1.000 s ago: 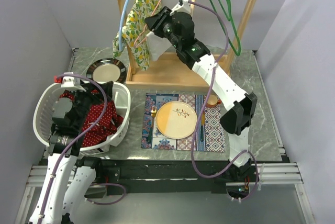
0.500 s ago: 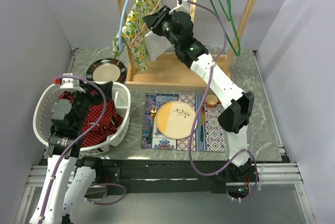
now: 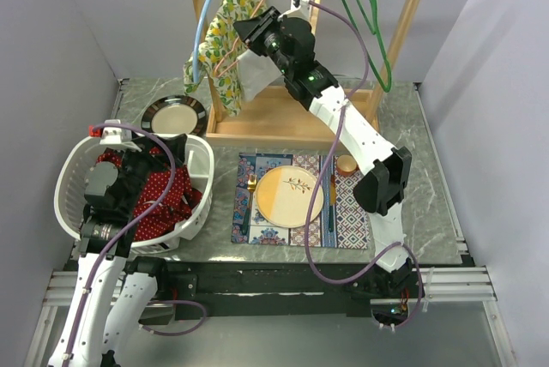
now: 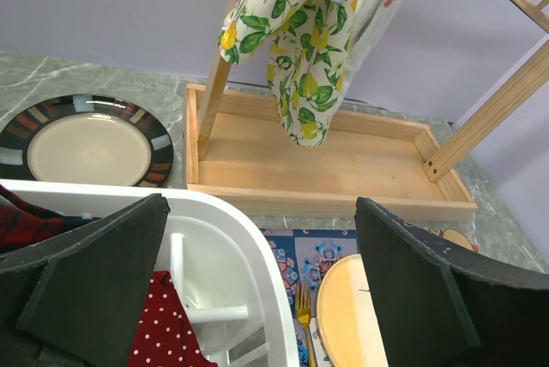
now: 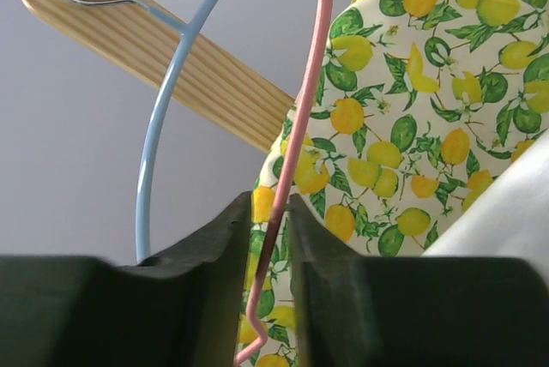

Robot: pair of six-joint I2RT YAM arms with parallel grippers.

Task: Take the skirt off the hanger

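Note:
A lemon-print skirt (image 3: 230, 37) (image 5: 429, 110) (image 4: 296, 50) hangs from the wooden rack, draped around a blue hanger (image 3: 200, 33) (image 5: 163, 135) and a pink hanger (image 3: 225, 65) (image 5: 296, 127). A white cloth (image 3: 254, 75) hangs just right of it. My right gripper (image 3: 244, 28) (image 5: 269, 208) is raised to the skirt. Its jaws stand narrowly apart on either side of the pink hanger's wire, with thin gaps showing. My left gripper (image 3: 163, 151) (image 4: 262, 204) hangs wide open over the white basket (image 3: 199, 211) (image 4: 249, 230), holding nothing.
The basket holds red dotted cloth (image 3: 163, 195). A green hanger (image 3: 377, 33) hangs at the rack's right end. The rack's wooden tray base (image 3: 274, 123) stands behind a patterned placemat (image 3: 352, 204) with a yellow plate (image 3: 290, 196). A dark-rimmed plate (image 3: 174, 115) lies left.
My right gripper has moved up and left toward the skirt, and its jaws have narrowed around the pink hanger wire. The left arm has stayed still.

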